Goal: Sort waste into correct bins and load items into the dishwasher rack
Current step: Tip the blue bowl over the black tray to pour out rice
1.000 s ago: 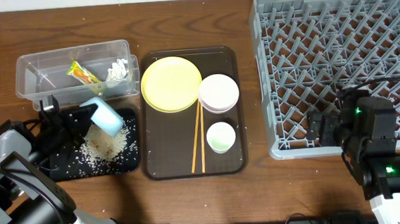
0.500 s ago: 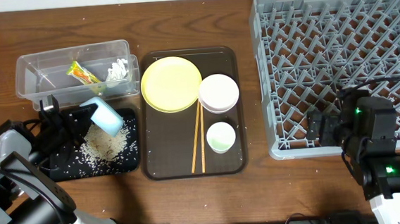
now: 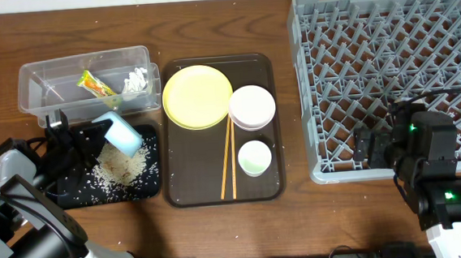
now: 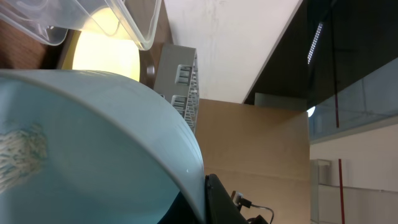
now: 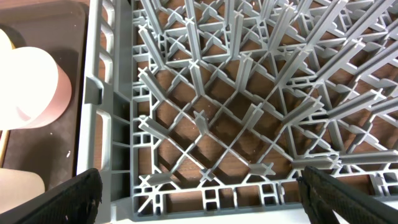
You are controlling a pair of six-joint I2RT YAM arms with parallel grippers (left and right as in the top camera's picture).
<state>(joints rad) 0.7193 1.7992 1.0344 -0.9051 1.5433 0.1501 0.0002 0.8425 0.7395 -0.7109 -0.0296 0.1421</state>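
Overhead: left jaws clamp tilted light blue bowl (image 3: 122, 133) over black tray (image 3: 153, 165), 9 o'clock. Right jaws apart over rack (image 3: 371, 46), 7 o'clock corner.

You see: plate (image 3: 197, 97) yellow | bowl (image 3: 122, 132) light blue | second bowl (image 3: 252, 106) white with pink side | cup (image 3: 254, 157) pale green | chopsticks (image 3: 227, 158) tan wood | rack (image 3: 388, 53) grey lattice | wrapper (image 3: 97, 85) green-and-yellow | rice (image 3: 121, 165) white | shallow tray (image 3: 80, 192) black | serving tray (image 3: 194, 192) dark brown
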